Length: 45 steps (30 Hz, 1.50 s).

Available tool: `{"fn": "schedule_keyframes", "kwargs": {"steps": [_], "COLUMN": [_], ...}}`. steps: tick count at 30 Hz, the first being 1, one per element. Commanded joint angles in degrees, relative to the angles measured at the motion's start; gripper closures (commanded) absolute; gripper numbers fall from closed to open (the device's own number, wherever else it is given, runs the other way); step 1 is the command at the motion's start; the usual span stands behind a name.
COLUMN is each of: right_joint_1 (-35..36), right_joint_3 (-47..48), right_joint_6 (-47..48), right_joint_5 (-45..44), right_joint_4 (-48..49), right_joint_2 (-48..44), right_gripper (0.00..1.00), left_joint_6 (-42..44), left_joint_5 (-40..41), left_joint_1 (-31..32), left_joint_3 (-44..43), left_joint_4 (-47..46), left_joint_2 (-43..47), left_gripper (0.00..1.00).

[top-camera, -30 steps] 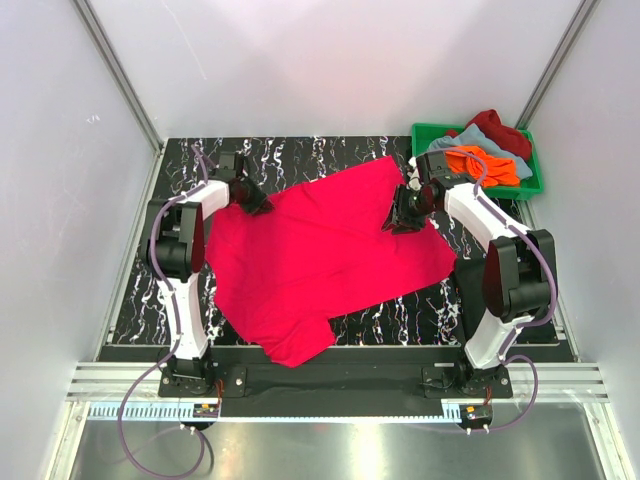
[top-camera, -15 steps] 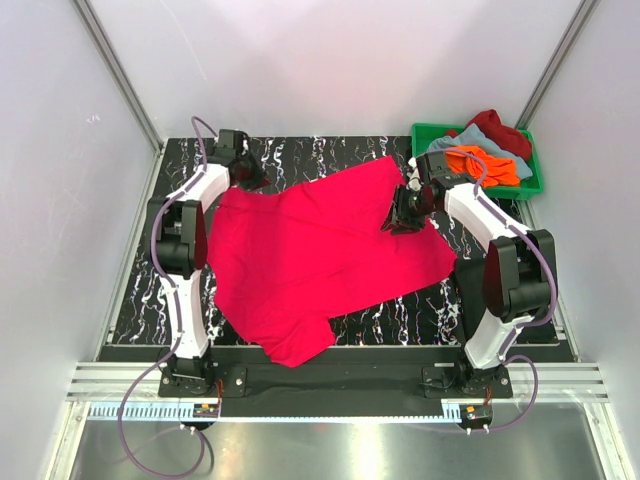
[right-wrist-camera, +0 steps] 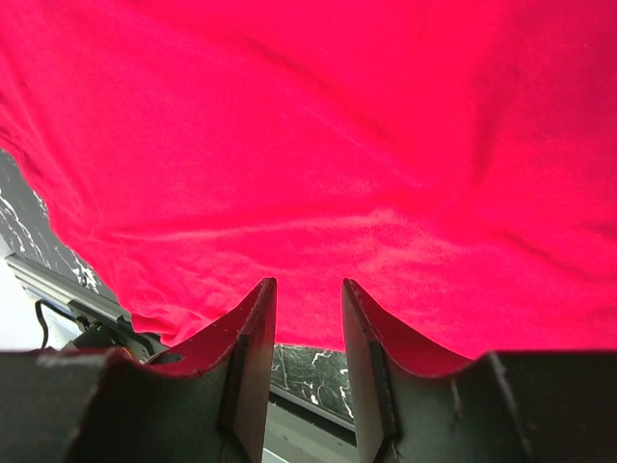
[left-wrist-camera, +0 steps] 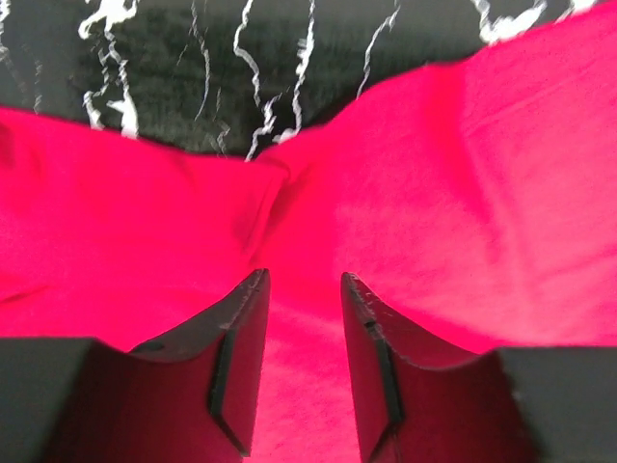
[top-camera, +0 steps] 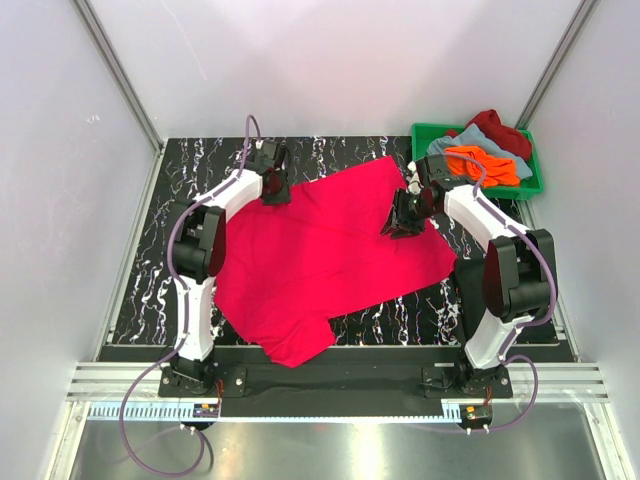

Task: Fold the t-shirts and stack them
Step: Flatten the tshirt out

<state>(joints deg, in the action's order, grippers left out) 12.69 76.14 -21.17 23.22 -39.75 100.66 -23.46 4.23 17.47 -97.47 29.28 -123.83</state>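
Pink-red t-shirt (top-camera: pixel 320 255) spread flat across a black marbled table (top-camera: pixel 140 290), white walls (top-camera: pixel 330 70) around.
At its upper left edge the left gripper (top-camera: pixel 276 187), at its right edge the right gripper (top-camera: pixel 405 218), both with jaws parted.

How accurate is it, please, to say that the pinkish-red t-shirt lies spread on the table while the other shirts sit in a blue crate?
Nearly: the crate is green, not blue, as the top external view shows. The pinkish-red t-shirt does lie spread on the table, and the other shirts do sit in that crate.
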Motion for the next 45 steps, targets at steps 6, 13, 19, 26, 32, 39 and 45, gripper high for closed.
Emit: {"fn": "schedule_keyframes", "kwargs": {"steps": [6, 13, 19, 26, 32, 39, 45], "right_joint_1": [-0.3, -0.3, -0.3, -0.3, -0.3, -0.3, -0.3], "right_joint_3": [-1.4, -1.8, -1.6, -1.7, -1.9, -1.8, -2.1], "right_joint_6": [0.4, 0.6, 0.7, 0.5, 0.6, 0.5, 0.4], "right_joint_5": [1.6, 1.8, 2.1, 2.4, 2.5, 2.8, 3.3], "right_joint_4": [-0.1, 0.1, 0.1, 0.3, 0.5, 0.3, 0.3], "right_joint_2": [-2.8, -2.8, -2.4, -2.1, -2.3, -1.9, -2.0], "right_gripper": [0.6, 0.59, 0.59, 0.59, 0.59, 0.59, 0.59], "left_joint_6": [5.2, 5.4, 4.6, 4.6, 5.2, 6.7, 9.3], "left_joint_5": [9.7, 9.4, 7.3, 7.5, 7.1, 8.2, 11.2], "left_joint_1": [-0.9, -0.9, -0.9, -0.9, -0.9, -0.8, -1.0], "left_joint_3": [-0.4, 0.0, 1.5, 0.8, -0.8, -2.3, -6.1], "left_joint_4": [1.7, 1.8, 1.7, 1.8, 1.7, 2.0, 2.1], "left_joint_2": [-0.1, -0.4, 0.1, -1.2, -3.2, -3.4, -4.9], "left_gripper": [0.68, 0.65, 0.61, 0.59, 0.71, 1.0, 1.0]}}
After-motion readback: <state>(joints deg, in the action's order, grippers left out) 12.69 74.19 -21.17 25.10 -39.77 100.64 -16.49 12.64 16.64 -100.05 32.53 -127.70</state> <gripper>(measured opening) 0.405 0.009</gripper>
